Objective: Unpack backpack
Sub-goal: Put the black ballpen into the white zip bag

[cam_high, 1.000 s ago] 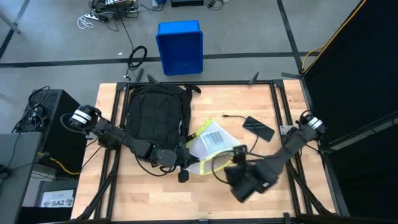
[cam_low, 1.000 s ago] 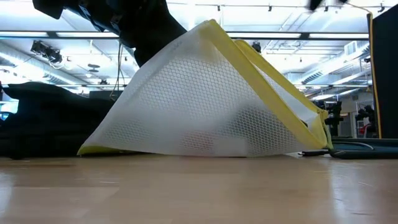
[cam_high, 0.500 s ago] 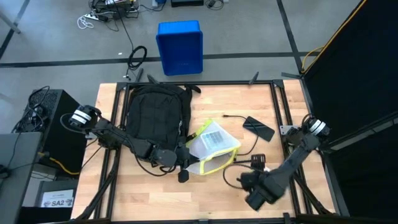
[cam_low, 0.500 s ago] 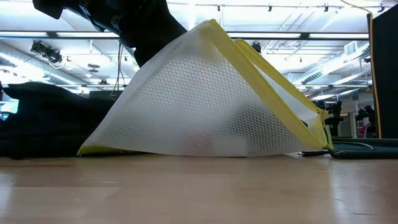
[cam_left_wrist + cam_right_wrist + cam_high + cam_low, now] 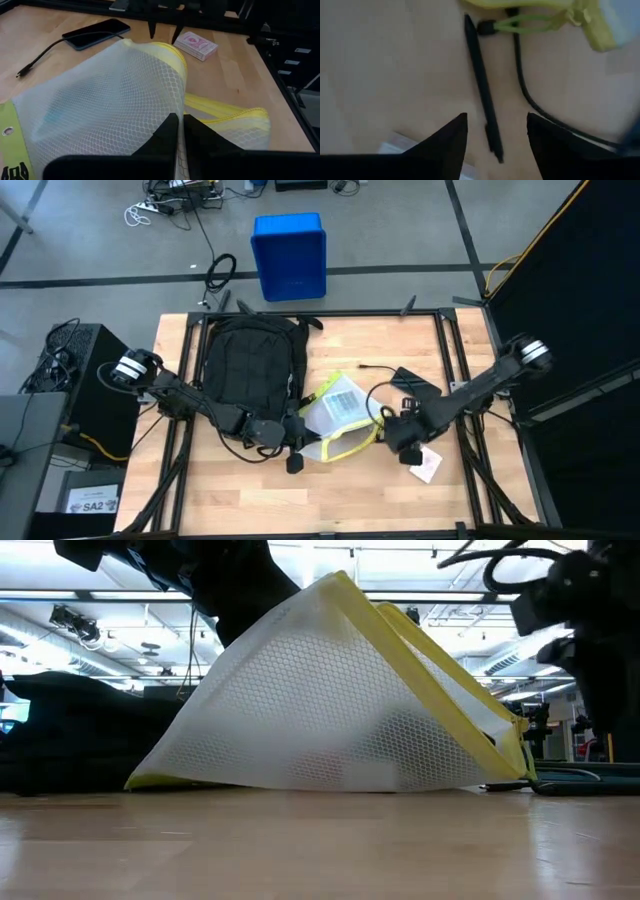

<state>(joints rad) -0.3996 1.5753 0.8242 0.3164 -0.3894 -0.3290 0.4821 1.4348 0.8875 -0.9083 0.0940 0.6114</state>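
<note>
The backpack (image 5: 250,362) lies flat on the far left part of my bench (image 5: 400,500), black and oval, its straps trailing toward the near side. Just beside its near right corner sits a white mesh pouch (image 5: 340,408) with yellow edging, and my left end effector (image 5: 300,425) is pressed together on that pouch, pinching the mesh so that it stands up like a tent; the low view shows it peaked, with its base on the wood. Right of the pouch, my right end effector (image 5: 395,435) hangs over the bench with its fingers (image 5: 445,145) spread and nothing between them. Below them lie a black pen (image 5: 482,100) and a black cable (image 5: 530,100), close to the pouch's yellow-green pull tab. A pink card box (image 5: 425,464) rests just beside that arm on the near side. A black phone (image 5: 415,385) with its cable lies farther back. Beyond the bench, a blue bin (image 5: 289,256) stands on the floor.
</note>
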